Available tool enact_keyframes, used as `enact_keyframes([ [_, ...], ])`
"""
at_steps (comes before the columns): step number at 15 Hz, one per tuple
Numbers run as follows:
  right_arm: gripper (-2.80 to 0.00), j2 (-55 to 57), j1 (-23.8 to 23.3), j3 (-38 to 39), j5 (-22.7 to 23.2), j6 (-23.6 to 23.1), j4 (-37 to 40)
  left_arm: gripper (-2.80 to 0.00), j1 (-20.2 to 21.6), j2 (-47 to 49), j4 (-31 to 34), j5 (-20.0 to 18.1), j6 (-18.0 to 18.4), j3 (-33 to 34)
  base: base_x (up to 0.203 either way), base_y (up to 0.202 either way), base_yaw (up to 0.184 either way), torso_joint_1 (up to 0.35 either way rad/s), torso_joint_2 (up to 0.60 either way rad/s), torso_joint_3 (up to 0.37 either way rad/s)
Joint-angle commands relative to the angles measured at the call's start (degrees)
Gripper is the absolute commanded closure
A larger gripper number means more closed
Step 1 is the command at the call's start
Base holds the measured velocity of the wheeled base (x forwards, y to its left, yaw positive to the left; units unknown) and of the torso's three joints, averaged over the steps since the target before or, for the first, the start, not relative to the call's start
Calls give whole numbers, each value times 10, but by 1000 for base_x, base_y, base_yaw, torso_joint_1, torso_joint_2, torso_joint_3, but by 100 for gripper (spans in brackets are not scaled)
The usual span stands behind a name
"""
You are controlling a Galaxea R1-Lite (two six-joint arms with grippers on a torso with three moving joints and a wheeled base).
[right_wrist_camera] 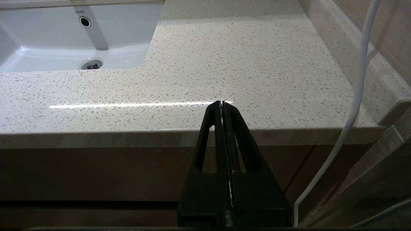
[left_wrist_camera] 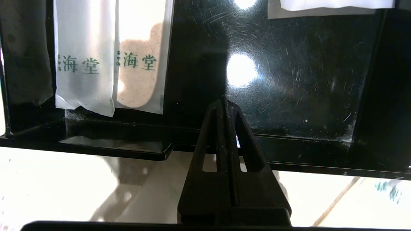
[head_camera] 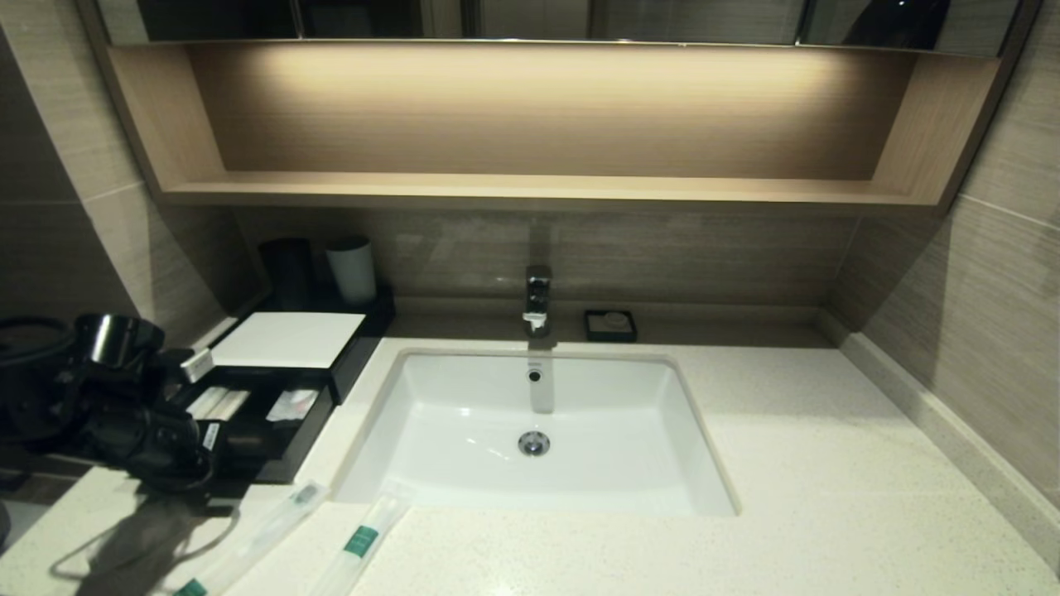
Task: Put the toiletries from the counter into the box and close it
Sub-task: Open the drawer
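Looking at the head view, you have the left gripper [head_camera: 195, 430] at the left edge of the frame, over the front of the pulled-out drawer [head_camera: 273, 430] of the black box [head_camera: 286, 339]; in the left wrist view its fingers [left_wrist_camera: 224, 128] are pressed together with nothing between them, just at the drawer's front lip. Inside the drawer lie two white sachets [left_wrist_camera: 86, 61] with green print, plus another white packet [head_camera: 291, 404]. Two long toothbrush packets [head_camera: 360, 542] with green bands rest on the counter [head_camera: 828, 463] at lower left, in front of the sink [head_camera: 538, 430]. Your right gripper [right_wrist_camera: 223, 106] hangs off the counter's front edge, fingers together and empty
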Motion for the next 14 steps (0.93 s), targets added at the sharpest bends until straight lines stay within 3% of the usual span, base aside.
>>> enact_keyframes([
  [1, 0, 1, 0, 0, 0, 0, 1, 0, 6, -13, 11, 0, 7, 6, 0, 0, 0, 0, 0, 0],
  [5, 0, 1, 0, 0, 0, 0, 1, 0, 13, -30, 12, 0, 16, 27, 0, 0, 0, 0, 0, 0],
  [9, 0, 1, 0, 0, -1, 0, 1, 0, 12, -84, -100, -7, 8, 48, 0, 0, 0, 0, 0, 0],
  [14, 0, 0, 0, 0, 0, 0, 1, 0, 12, -203, -103, 25, 4, 54, 0, 0, 0, 0, 0, 0],
])
